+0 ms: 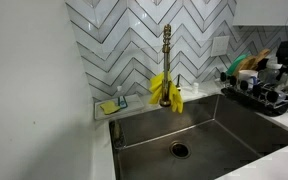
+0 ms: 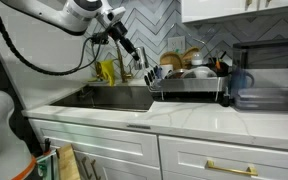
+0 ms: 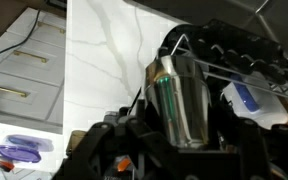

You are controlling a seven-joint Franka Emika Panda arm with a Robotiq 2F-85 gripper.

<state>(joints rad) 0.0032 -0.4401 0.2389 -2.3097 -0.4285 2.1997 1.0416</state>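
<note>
A shiny steel cup [image 3: 179, 85] fills the middle of the wrist view, and my gripper [image 3: 181, 115] is shut on it, with a dark finger pressed to each side. The cup hangs over the white counter, right beside the wire dish rack [image 3: 246, 62]. In an exterior view the gripper [image 2: 139, 62] sits at the left end of the dish rack [image 2: 189, 88], above the sink's edge, with the arm reaching in from the upper left. The cup itself is hard to make out there.
The rack [image 1: 259, 92] holds several dishes and utensils. A steel sink [image 1: 204, 135] lies below a tall faucet [image 1: 167, 50] draped with yellow gloves [image 1: 164, 92]. A sponge holder [image 1: 112, 105] stands at the back. A dark appliance [image 2: 269, 75] stands on the white counter [image 2: 184, 115].
</note>
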